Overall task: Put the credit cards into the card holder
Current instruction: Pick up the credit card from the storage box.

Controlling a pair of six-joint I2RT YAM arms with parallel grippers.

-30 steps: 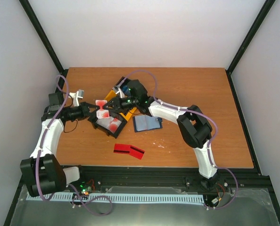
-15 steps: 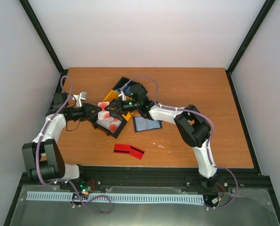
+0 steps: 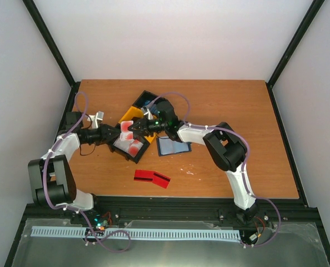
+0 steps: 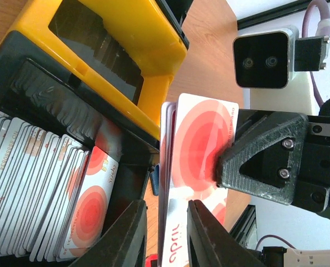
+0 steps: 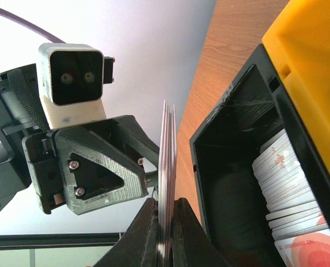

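Note:
A thin stack of red-and-white credit cards (image 4: 201,139) stands on edge in the air above the black bin (image 3: 116,146). My right gripper (image 5: 165,203) is shut on the stack (image 5: 166,144), pinching its edge. My left gripper (image 4: 165,206) straddles the same stack from the other side, open, with a gap showing beside one finger (image 4: 129,233). From above, the two grippers, left (image 3: 114,135) and right (image 3: 136,129), meet tip to tip. The navy card holder (image 3: 173,146) lies open on the table right of the bin. Another red card with a dark stripe (image 3: 151,178) lies near the front edge.
The black bin (image 4: 20,78) is packed with several more cards (image 4: 70,200). A yellow bin (image 3: 129,115) lies against it at the back, with another black bin (image 3: 149,99) behind. Black frame posts stand at the table's far corners.
My right gripper moved down and shut on the card stack. My left gripper's jaws came apart around it, and the left arm's elbow moved toward the back.

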